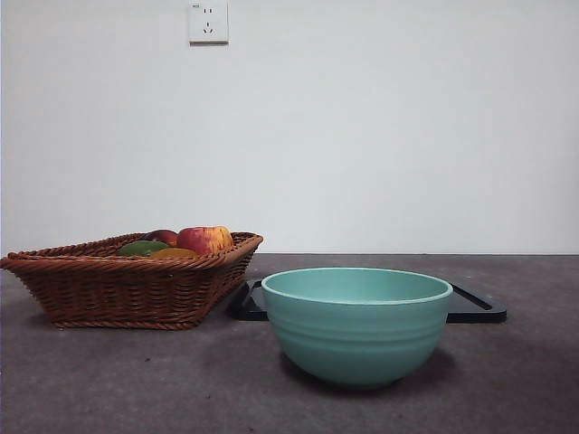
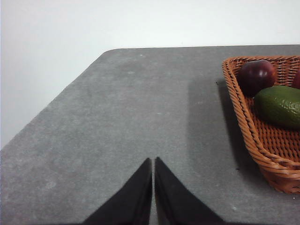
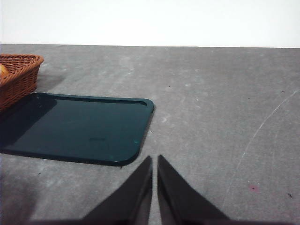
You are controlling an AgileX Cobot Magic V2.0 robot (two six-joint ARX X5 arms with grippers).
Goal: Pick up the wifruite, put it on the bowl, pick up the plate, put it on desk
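The wifruite (image 1: pixel 174 254), a dull orange-brown oval, lies in a wicker basket (image 1: pixel 118 289) at the left in the front view, half hidden by the rim. The teal bowl (image 1: pixel 357 325) stands empty in the middle of the desk (image 1: pixel 516 380). Behind it lies the plate (image 1: pixel 477 308), a flat dark rectangular tray (image 3: pixel 79 126). My left gripper (image 2: pixel 153 162) hangs shut over bare desk beside the basket (image 2: pixel 243 117). My right gripper (image 3: pixel 154 160) is shut just off the plate's near corner. Neither arm shows in the front view.
The basket also holds a red-yellow apple (image 1: pixel 204 239), a dark red fruit (image 2: pixel 256 76) and a green fruit (image 2: pixel 280 105). Its corner (image 3: pixel 18 70) touches the plate's end. A white wall with a socket (image 1: pixel 208 22) stands behind the desk.
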